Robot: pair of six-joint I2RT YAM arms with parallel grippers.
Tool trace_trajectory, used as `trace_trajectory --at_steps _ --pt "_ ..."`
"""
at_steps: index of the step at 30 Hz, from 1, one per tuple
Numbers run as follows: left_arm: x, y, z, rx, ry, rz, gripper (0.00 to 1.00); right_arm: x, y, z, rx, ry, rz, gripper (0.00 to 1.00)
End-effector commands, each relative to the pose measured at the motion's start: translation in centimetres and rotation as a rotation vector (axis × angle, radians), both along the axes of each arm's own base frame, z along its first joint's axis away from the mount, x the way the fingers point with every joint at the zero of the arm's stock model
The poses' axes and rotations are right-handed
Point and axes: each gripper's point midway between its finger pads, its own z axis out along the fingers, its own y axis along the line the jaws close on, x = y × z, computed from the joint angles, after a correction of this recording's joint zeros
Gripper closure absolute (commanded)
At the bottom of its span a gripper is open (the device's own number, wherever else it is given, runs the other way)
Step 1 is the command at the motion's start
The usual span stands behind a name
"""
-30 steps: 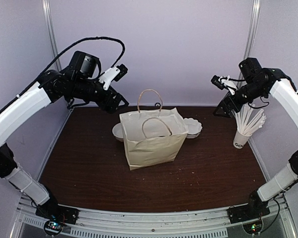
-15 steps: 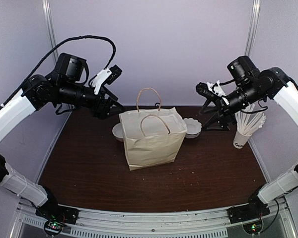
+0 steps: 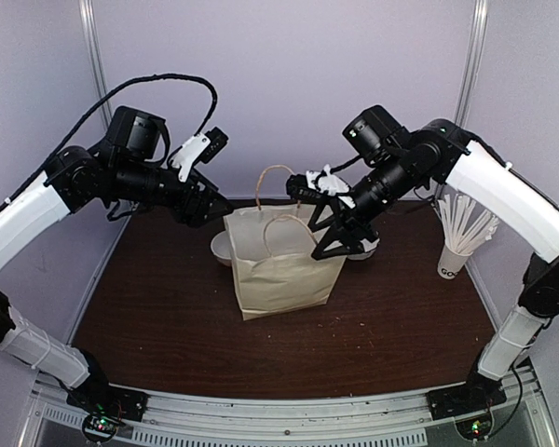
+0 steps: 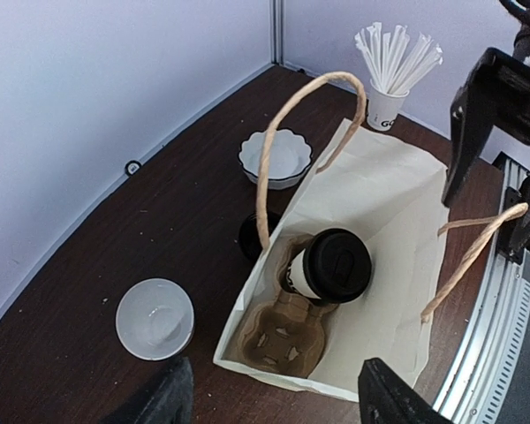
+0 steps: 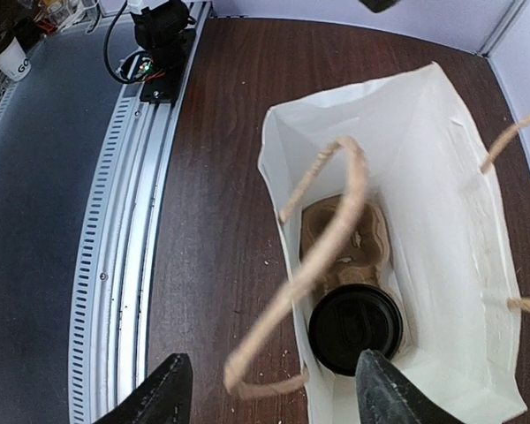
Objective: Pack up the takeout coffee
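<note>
Takeout coffee (image 4: 329,265), black lid on, leans in the cardboard carrier (image 4: 278,334) inside the paper bag (image 3: 284,270). Right gripper (image 3: 340,240) hangs by the bag's front handle, left gripper (image 3: 205,200) beside the bag's rear left corner; both spread, empty.

On my screen I see a dark brown table (image 3: 168,317) with some pale crumbs on it. A paper bag (image 3: 284,270) stands upright near the middle, its mouth open. Just behind the bag there is a plain white bowl (image 4: 155,320) on the left and a scalloped bowl (image 4: 276,159) on the right (both upright). A cup of white sticks (image 3: 452,259) stands well apart, at the right edge.
</note>
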Motion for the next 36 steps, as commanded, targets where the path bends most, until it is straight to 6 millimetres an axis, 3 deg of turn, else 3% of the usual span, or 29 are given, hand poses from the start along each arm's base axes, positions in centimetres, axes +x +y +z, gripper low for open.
trace_trajectory --at_steps 1,4,6,13,17,18,20,23,27,33,36 --pt "0.2 0.9 1.7 -0.043 -0.051 0.053 0.32 -0.5 1.4 0.6 0.007 -0.012 0.012 0.42" --pt "0.1 1.1 1.4 -0.036 -0.049 0.059 0.32 -0.4 1.7 1.2 0.021 -0.018 -0.001 0.8" --pt "0.0 1.2 1.3 -0.035 -0.047 0.059 0.32 -0.2 1.7 1.8 0.03 -0.031 -0.016 1.0" --pt "0.3 0.9 1.0 -0.032 -0.051 0.06 0.32 -0.9 1.3 4.0 0.071 -0.059 -0.019 1.0" --pt "0.4 0.7 0.7 -0.025 -0.045 0.051 0.31 -0.8 1.1 3.3 0.043 -0.067 -0.025 1.0" --pt "0.4 0.6 0.6 -0.025 -0.043 0.049 0.31 -0.7 1.2 3.0 0.034 -0.063 -0.025 0.91" --pt "0.4 0.6 0.7 -0.026 -0.04 0.045 0.31 -0.7 1.2 2.5 0.024 -0.057 -0.025 0.59" --pt "0.4 0.7 0.7 -0.023 -0.044 0.048 0.31 -0.8 0.9 2.9 0.027 -0.065 -0.024 0.38" --pt "0.5 0.8 0.7 -0.013 -0.049 0.054 0.31 -1.2 -0.4 5.1 0.041 -0.136 -0.025 0.24" --pt "0.7 0.8 0.5 0.001 -0.055 0.057 0.3 -3.0 -2.9 6.5 0.031 -0.178 0.006 0.18" --pt "0.9 0.6 0.5 0.006 -0.057 0.052 0.3 -2.7 -5.1 7.5 0.043 -0.203 -0.03 0.17"
